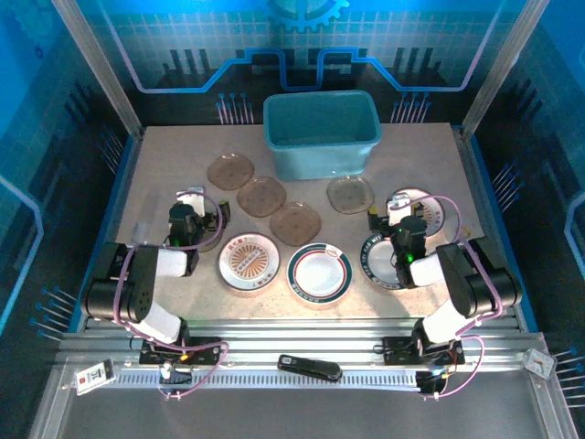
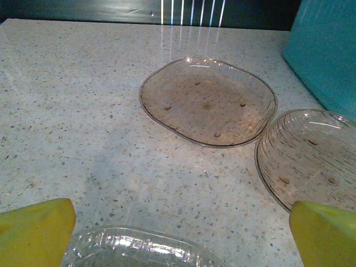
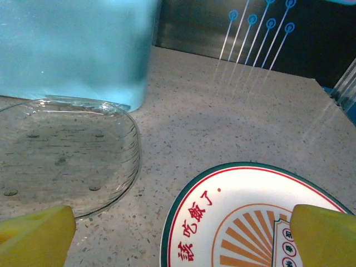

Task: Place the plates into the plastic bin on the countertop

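Speckled beige countertop, blue walls around, teal plastic bin at the back, plates spread before it, some partly hidden under left gripper and right gripper, both spread wide, empty.

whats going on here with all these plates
Two robot arms are set to load plates into the teal bin, which looks empty. Nothing is picked up: the left gripper and right gripper are both open and empty, each low over a plate. The smoky-brown plates and round patterned plates all lie on the countertop in front of the bin.
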